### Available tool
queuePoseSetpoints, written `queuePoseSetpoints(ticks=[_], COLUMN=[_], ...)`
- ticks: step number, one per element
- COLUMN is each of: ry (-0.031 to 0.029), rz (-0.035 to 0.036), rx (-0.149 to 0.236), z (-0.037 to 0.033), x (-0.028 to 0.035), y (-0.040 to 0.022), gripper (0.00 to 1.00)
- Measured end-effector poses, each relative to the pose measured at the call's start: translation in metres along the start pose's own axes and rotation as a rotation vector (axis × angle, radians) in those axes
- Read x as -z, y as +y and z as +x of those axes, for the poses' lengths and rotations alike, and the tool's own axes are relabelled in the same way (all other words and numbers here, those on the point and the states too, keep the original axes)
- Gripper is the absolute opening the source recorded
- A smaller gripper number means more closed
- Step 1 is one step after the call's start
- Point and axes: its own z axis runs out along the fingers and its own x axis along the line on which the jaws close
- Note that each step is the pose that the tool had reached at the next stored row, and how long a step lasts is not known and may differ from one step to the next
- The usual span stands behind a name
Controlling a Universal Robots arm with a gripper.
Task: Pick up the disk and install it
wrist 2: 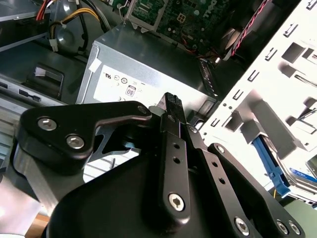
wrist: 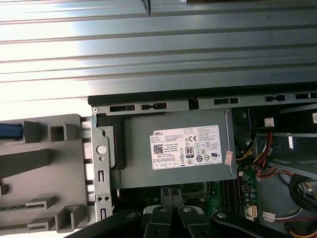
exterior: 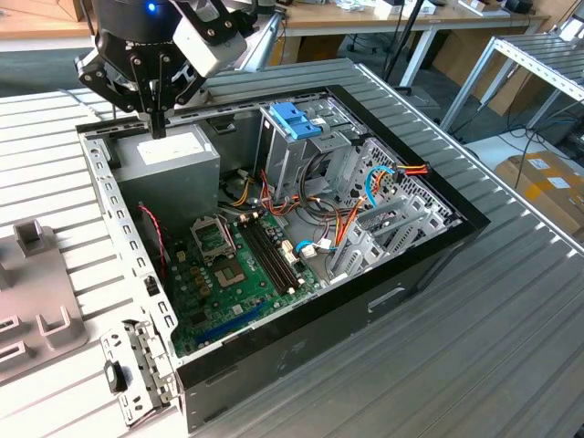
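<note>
Gripper (wrist 2: pixel 171 101) has its jaws pinched together on nothing, hanging over the power supply (exterior: pixel 169 162) in the upper left of the exterior view. The disk (wrist 2: pixel 271 166) sits outside the PC case (exterior: pixel 105 196), just past its perforated side wall, at the grey fixture (wrist: pixel 44 163). My guess: drop low here and it clips the supply or that wall, and closed jaws would only shove the disk.

Matte black linkage jaws with silver pivot screws (wrist 2: pixel 74 142), black wrist (exterior: pixel 128 36) bearing a blue light (exterior: pixel 151 7).

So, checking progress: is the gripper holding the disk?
No, the gripper hangs empty above the grey power supply in the exterior view.
</note>
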Motion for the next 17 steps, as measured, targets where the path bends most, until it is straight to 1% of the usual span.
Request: queuePoseSetpoints(ticks=[17], ry=[-0.0001], rz=[-0.0001], rx=[0.000], z=[0.0065], x=[0.0001], y=[-0.0005], gripper=[0.11])
